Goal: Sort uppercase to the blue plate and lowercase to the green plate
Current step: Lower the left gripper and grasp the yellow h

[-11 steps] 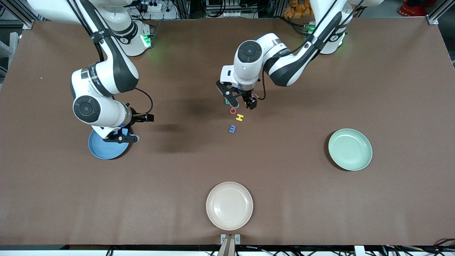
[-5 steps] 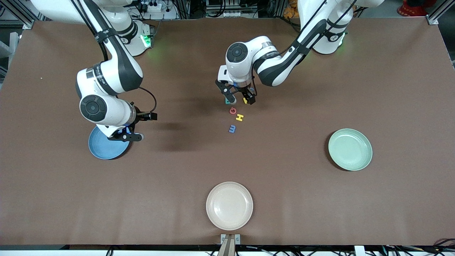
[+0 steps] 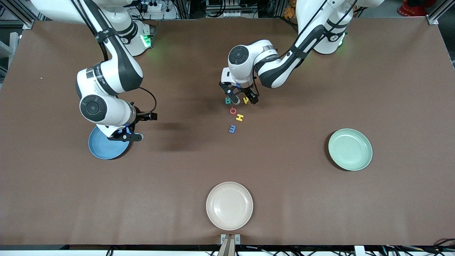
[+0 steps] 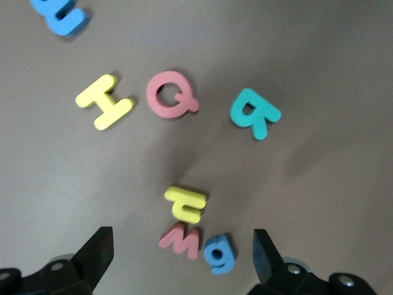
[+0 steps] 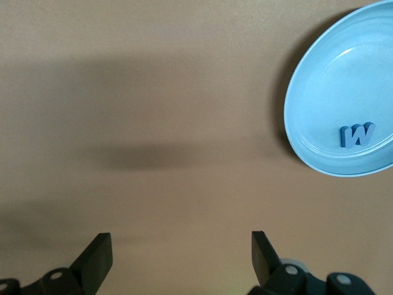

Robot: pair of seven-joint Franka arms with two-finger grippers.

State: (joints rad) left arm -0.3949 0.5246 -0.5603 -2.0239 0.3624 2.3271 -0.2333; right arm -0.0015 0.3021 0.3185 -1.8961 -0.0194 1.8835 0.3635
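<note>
My left gripper is open, low over a cluster of letters: a small yellow h, a dark red w and a blue g lie between its fingers. Close by are a teal R, red Q, yellow H and blue m. My right gripper is open and empty over the table beside the blue plate. A blue M lies in that plate. The green plate is empty, toward the left arm's end.
A cream plate sits near the table's front edge, nearer to the front camera than the letters. In the front view the teal R, red Q, yellow H and blue m form a short line.
My left gripper has come down over the letter cluster and shifted slightly, uncovering the teal R. My right gripper barely moved beside the blue plate, then stayed still.
</note>
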